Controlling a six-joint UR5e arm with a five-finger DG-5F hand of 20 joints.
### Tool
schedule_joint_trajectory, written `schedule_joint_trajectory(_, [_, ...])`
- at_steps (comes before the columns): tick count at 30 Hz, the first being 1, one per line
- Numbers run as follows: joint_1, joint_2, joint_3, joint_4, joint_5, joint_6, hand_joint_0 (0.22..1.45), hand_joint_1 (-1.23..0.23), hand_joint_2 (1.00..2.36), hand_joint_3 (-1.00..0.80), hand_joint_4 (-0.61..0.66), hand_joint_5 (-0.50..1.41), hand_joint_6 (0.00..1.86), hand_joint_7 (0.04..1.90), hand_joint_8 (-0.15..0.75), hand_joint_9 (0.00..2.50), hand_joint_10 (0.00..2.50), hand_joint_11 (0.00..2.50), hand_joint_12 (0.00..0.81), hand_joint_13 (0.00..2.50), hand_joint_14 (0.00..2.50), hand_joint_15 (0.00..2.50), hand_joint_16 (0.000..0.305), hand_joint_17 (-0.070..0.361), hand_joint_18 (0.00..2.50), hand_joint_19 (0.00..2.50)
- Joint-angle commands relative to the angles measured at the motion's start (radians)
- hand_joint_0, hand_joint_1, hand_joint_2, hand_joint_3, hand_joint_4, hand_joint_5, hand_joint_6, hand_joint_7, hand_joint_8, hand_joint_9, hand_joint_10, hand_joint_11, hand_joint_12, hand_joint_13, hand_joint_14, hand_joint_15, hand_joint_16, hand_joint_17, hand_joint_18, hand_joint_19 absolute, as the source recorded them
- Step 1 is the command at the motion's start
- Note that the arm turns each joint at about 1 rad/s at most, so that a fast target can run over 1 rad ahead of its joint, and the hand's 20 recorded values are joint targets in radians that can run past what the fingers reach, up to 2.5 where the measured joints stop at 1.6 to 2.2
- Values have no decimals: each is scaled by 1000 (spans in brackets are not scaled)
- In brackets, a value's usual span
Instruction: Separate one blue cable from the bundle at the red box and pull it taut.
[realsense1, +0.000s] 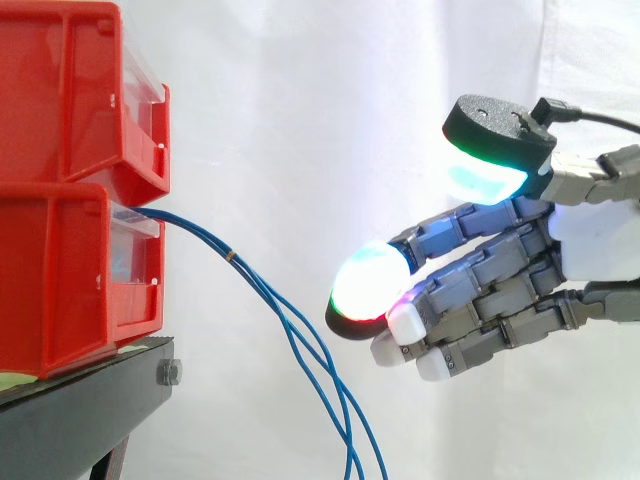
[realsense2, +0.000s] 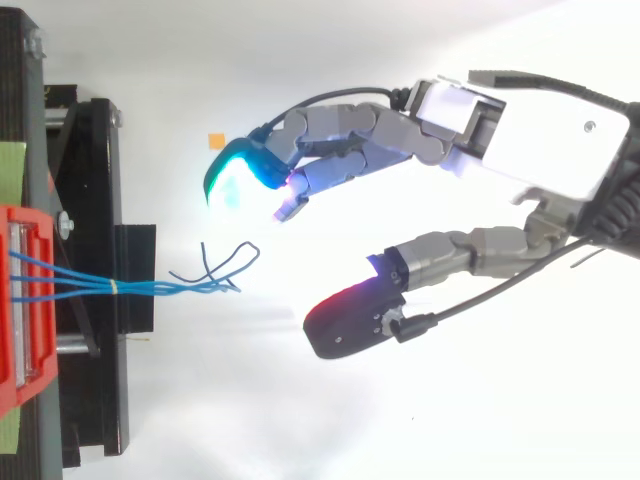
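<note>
A bundle of thin blue cables (realsense1: 285, 320) comes out of the lower red box (realsense1: 70, 275), tied with a small band near the box, and droops down to the right. From above, the blue cables (realsense2: 150, 286) fan out into loose curled ends. The hand (realsense1: 590, 245) reaches in from the right with its fingers stretched toward the cables and its thumb raised apart above them. It is open and holds nothing. Its glowing fingertips (realsense1: 368, 283) stay a short gap to the right of the cables; in the top view the hand (realsense2: 520, 125) spreads around the cable ends without touching.
Two red boxes are stacked, the upper red box (realsense1: 70, 95) on the lower one, on a black stand (realsense1: 80, 410) at the left. A white curtain hangs behind. A small orange marker (realsense2: 215, 139) lies on the white surface.
</note>
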Motion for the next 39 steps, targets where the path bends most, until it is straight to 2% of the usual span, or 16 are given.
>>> schedule_joint_trajectory(1, [-2,-21,6,6,3,-5,557,-672,1000,-498,280,-191,502,827,298,619,13,465,310,362,6,144,38,85,253,298])
schedule_joint_trajectory(5, [-3,-46,19,17,0,3,556,-669,1000,-500,283,-187,503,831,299,616,15,461,311,363,6,144,38,85,251,299])
schedule_joint_trajectory(7, [-5,-64,33,23,-14,6,555,-667,1000,-498,286,-183,503,832,299,617,13,465,311,363,5,141,38,85,252,299])
schedule_joint_trajectory(9, [-10,-101,65,26,-40,24,554,-667,1000,-495,288,-182,503,834,300,616,13,470,311,364,5,138,38,85,251,307])
schedule_joint_trajectory(10, [-10,-101,65,26,-40,24,554,-666,1000,-498,290,-180,503,835,300,617,13,465,311,364,5,141,38,85,250,310])
schedule_joint_trajectory(12, [-14,-130,99,26,-69,53,554,-665,1000,-499,297,-177,503,837,300,617,13,462,311,364,6,141,38,85,251,305])
schedule_joint_trajectory(14, [-17,-136,112,29,-88,69,553,-664,1000,-500,296,-176,503,839,300,618,13,466,312,365,5,141,38,85,252,306])
schedule_joint_trajectory(20, [-19,-138,115,46,-88,69,553,-661,1000,-500,305,-172,503,844,302,623,15,459,316,374,6,153,38,86,270,321])
schedule_joint_trajectory(24, [-22,-153,115,66,-91,93,554,-660,1000,-500,304,-170,503,849,300,627,13,471,317,386,6,157,39,87,278,328])
schedule_joint_trajectory(26, [-23,-176,126,76,-92,107,555,-660,1000,-500,308,-168,503,855,300,629,13,463,318,390,6,161,39,87,283,335])
schedule_joint_trajectory(29, [-28,-211,155,84,-118,155,557,-660,1000,-498,315,-165,503,868,301,632,15,463,318,400,8,166,39,88,297,336])
schedule_joint_trajectory(30, [-30,-211,160,83,-137,162,558,-658,1000,-499,314,-164,503,877,300,634,13,467,319,409,7,173,39,87,299,336])
schedule_joint_trajectory(39, [-45,-211,178,87,-169,156,572,-638,1001,-481,318,-146,503,959,308,663,13,471,319,446,7,187,39,87,341,358])
